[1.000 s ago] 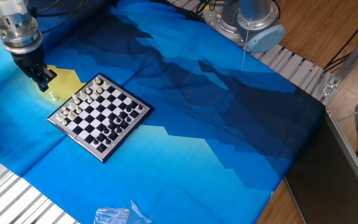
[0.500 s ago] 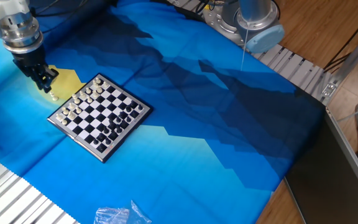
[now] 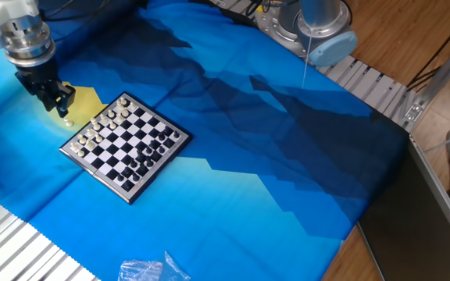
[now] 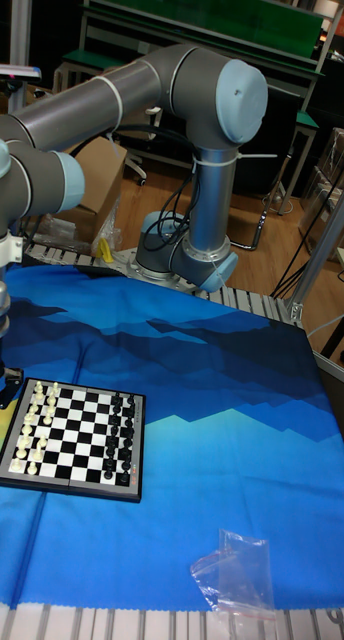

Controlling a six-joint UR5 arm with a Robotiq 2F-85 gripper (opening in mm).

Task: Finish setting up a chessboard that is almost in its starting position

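Fixed view: square checkered chessboard [image 3: 124, 145] on wrinkled blue cloth [image 3: 272, 156].

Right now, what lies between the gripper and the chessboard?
In the fixed view, one small white piece lies on the cloth just below the gripper, short of the chessboard rim. Otherwise only cloth.

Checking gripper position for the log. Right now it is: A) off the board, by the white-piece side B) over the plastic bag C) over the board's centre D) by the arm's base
A: the gripper hangs over the cloth just outside the chessboard, beside the white pieces' edge.
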